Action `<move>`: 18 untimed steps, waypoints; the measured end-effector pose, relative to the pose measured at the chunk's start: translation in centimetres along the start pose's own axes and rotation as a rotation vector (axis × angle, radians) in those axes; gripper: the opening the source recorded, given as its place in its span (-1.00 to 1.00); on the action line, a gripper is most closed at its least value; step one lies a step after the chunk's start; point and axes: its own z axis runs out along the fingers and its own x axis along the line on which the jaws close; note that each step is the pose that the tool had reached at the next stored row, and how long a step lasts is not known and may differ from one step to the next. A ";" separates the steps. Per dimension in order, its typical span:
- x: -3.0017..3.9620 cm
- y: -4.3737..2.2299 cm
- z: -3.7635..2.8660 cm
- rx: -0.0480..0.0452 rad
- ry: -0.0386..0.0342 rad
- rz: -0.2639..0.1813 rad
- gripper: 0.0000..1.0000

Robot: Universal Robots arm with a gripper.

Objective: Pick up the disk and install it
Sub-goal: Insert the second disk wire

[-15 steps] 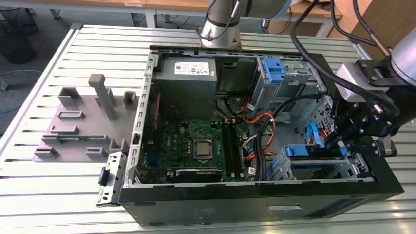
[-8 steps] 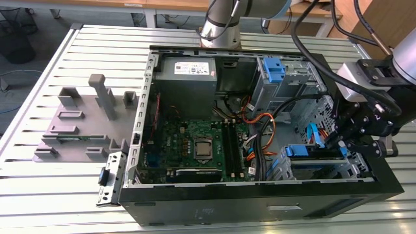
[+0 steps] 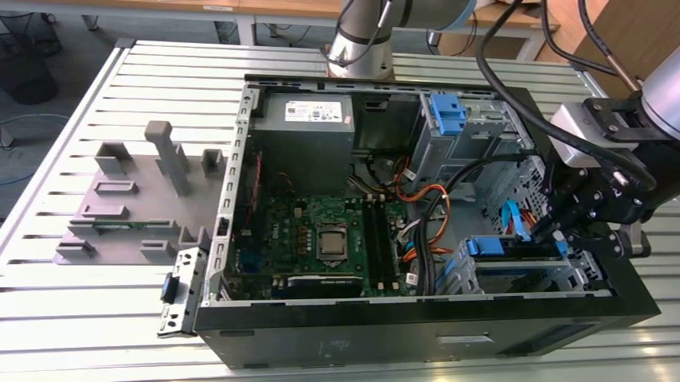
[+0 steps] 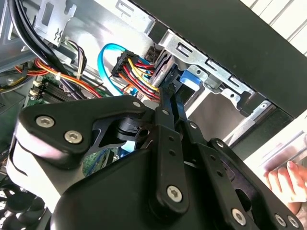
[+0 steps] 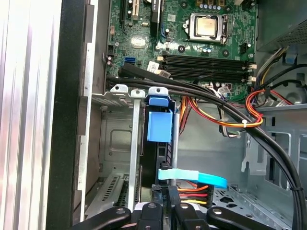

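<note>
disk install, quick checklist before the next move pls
1. Disk in line with the drive cage slot: ok, its blue caddy stands between the rails.
2. Disk fully seated: cannot tell.
3. Gripper at the cage: ok.
4. Cables away from the gripper: not ok, the light blue cable and the power wires lie right beside it.
5. People away from the case: ok, a hand is in view but not at its edge.

This is looking like a workshop: an open computer case (image 3: 425, 318) is lying on a metal slatted surface (image 3: 107, 318).
</note>
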 end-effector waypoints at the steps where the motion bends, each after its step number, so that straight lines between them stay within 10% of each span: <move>1: 0.00 0.00 0.03 0.0000 0.0002 0.000 -0.68; 18: -0.01 0.00 -0.21 0.0004 0.0013 0.008 -0.68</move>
